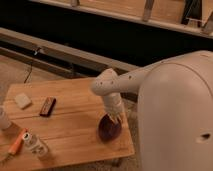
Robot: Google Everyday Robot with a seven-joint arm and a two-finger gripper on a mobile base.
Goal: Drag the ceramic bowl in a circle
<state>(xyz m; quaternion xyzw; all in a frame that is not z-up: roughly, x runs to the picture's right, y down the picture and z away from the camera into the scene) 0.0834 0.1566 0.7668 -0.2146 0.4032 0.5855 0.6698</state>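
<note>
With the ceramic bowl [109, 128] held up near the right edge of the wooden table [70, 120] and its far rim pinched by the closed fingers of the gripper [115, 119], the circle is best swept leftward, away from that edge.

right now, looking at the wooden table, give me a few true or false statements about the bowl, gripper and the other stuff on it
1. The ceramic bowl is held up near the table's right edge. True.
2. The gripper hangs high above the table's left end. False: it is at the bowl's rim.
3. The brown block lies inside the bowl. False: it lies apart, to the left on the table.
4. A clear bottle lies near the front left corner. True.
</note>
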